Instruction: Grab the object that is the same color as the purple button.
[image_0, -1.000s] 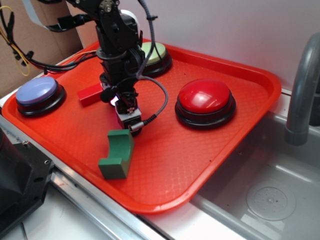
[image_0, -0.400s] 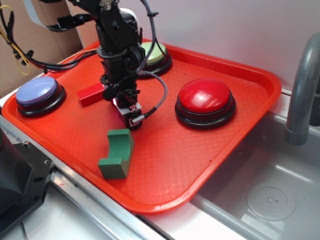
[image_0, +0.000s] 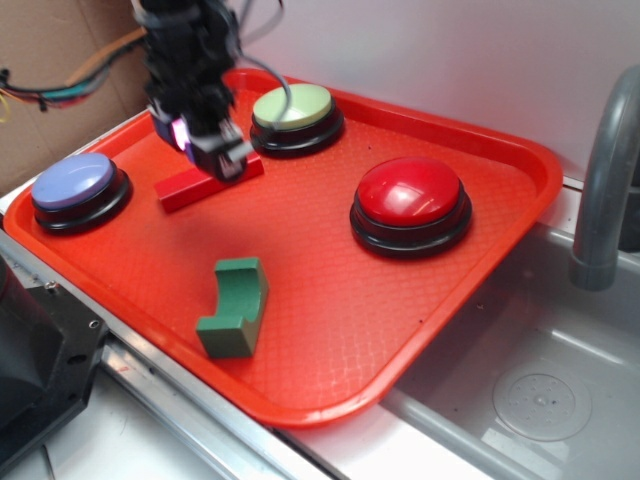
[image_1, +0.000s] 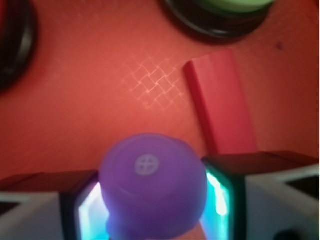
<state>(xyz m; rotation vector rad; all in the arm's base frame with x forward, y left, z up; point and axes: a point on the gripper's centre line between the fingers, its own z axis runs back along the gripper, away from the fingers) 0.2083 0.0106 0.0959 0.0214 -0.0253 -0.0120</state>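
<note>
A small rounded purple object (image_1: 152, 185) fills the space between my fingers in the wrist view, pressed by both lit pads. My gripper (image_0: 210, 148) is shut on it and hangs raised over the back left of the red tray (image_0: 420, 330), just above the red bar (image_0: 200, 185). In the exterior view the purple object shows only as a small glow (image_0: 181, 131) at the jaws. The purple button (image_0: 75, 182), lavender dome on a black base, sits at the tray's left corner, left of my gripper.
A green-topped button (image_0: 293, 108) stands at the back, a red-topped button (image_0: 412, 195) at the right. A green arch block (image_0: 235, 305) lies near the tray's front. A steel sink (image_0: 540, 390) and grey faucet (image_0: 605, 180) are to the right.
My gripper has lifted off the tray's middle and moved back and left, carrying the purple object, to above the red bar. The green arch block stays in place.
</note>
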